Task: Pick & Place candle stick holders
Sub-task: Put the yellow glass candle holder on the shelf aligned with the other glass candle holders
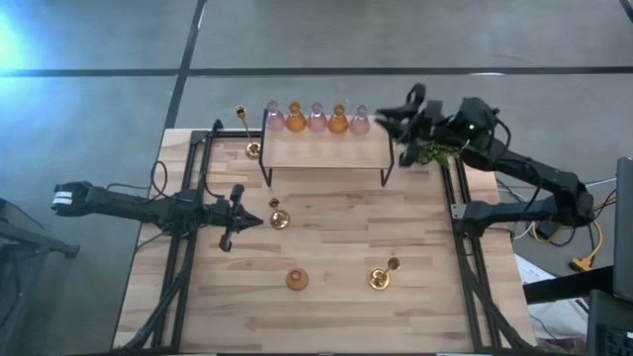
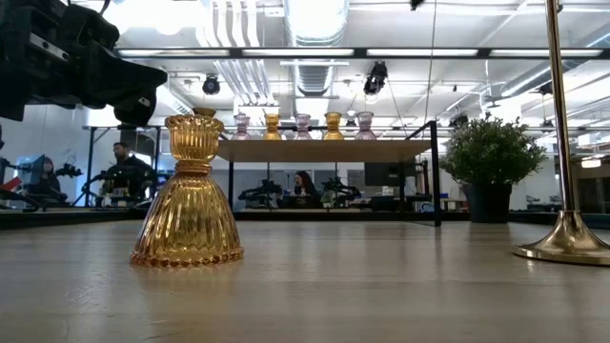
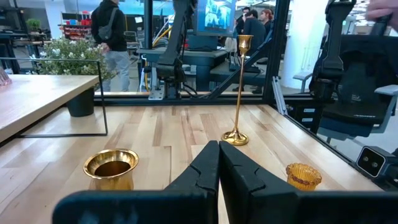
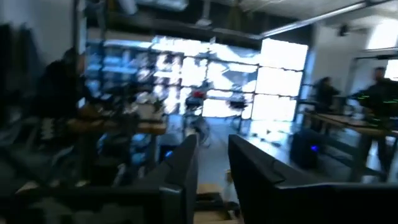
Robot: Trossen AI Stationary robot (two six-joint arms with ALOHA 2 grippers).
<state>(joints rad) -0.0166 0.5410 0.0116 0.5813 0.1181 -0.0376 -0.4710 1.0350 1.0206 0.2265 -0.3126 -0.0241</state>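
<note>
Looks like an open robotics lab or industrial workshop. Beyond the wooden table (image 2: pixel 305 286): exposed ceiling ducts (image 2: pixel 315 38) and strip lights overhead, more robot arm rigs (image 3: pixel 177 43) on benches, seated people (image 2: pixel 307 186) at workstations, monitors, a standing person (image 3: pixel 112 31) behind the potted plant (image 2: pixel 491 162). Under the table, polished grey concrete floor (image 1: pixel 89 40).

We find open tabletop (image 1: pixel 336 222) at centre; the shelf (image 1: pixel 326 148) blocks twelve o'clock, the amber holder (image 1: pixel 297 280) six.
</note>
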